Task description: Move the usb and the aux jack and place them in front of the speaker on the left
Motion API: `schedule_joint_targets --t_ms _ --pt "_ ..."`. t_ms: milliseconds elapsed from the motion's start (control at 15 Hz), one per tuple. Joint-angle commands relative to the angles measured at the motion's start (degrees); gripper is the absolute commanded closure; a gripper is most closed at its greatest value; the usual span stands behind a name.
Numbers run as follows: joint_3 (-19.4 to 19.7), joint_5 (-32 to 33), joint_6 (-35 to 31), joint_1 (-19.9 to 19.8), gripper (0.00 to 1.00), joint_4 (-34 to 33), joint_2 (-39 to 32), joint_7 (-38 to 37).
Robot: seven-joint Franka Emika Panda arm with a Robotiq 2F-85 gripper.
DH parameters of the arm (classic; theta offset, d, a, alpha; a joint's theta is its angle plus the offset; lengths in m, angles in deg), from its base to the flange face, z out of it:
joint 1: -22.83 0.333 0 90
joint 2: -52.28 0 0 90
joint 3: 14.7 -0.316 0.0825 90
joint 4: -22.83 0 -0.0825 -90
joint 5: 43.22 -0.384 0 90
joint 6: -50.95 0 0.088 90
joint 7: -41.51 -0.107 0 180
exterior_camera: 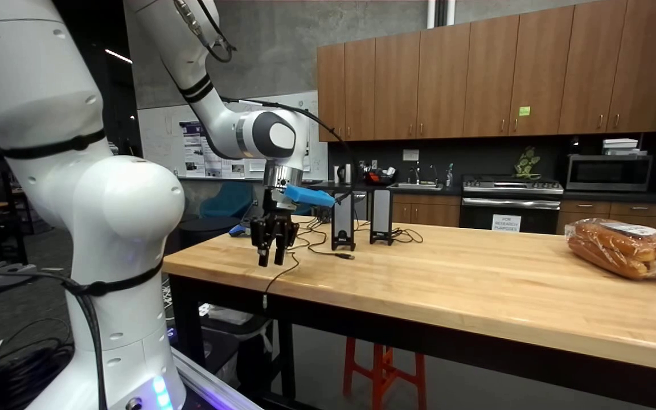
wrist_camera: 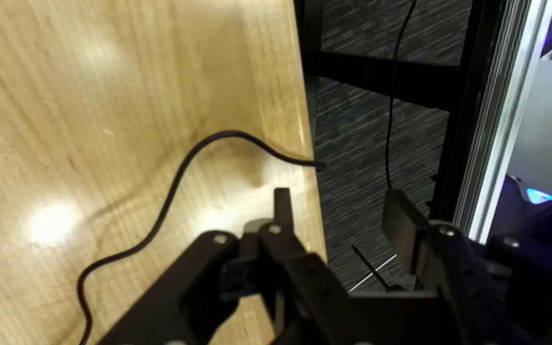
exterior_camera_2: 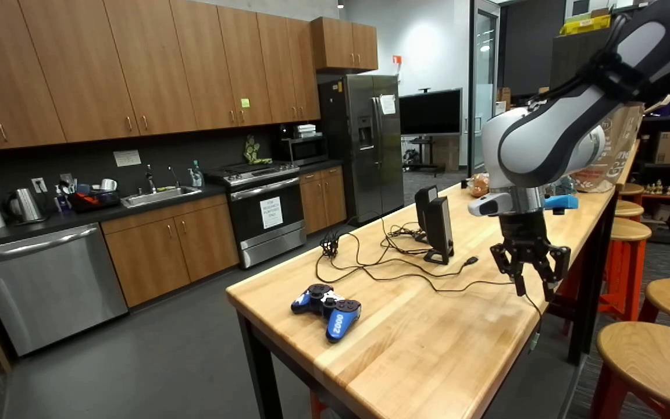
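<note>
Two tall black speakers stand on the table; the left one (exterior_camera: 342, 222) is the nearer one (exterior_camera_2: 441, 230) in an exterior view. The usb plug (exterior_camera: 344, 256) lies on the table just before that speaker and shows in both exterior views (exterior_camera_2: 471, 261). The aux jack (exterior_camera: 265, 300) hangs on its cord below the table's edge, also in both exterior views (exterior_camera_2: 534, 340). In the wrist view its cord (wrist_camera: 175, 184) bends over the edge; the jack cannot be made out there. My gripper (exterior_camera: 271, 259) is open and empty above the edge, near this cord (exterior_camera_2: 534, 289), its fingers (wrist_camera: 338, 194) straddling the edge line.
The second speaker (exterior_camera: 381, 217) stands right of the left one. Tangled cords (exterior_camera_2: 364, 265) lie around both. A blue game controller (exterior_camera_2: 329, 308) lies near the table's end. Bagged bread (exterior_camera: 627, 247) is at the far right. Stools (exterior_camera_2: 655, 343) stand beside the table (exterior_camera_2: 405, 349).
</note>
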Motion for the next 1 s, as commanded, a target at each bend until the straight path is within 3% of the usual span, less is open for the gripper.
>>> schedule_joint_targets --t_ms 0,200,933 --pt "0.49 0.44 1.56 0.41 0.16 1.43 1.36 2.98" --pt "0.45 0.07 2.7 0.46 0.01 0.55 0.6 4.27" --pt "-0.2 4.46 6.15 0.4 0.0 0.48 0.47 9.39"
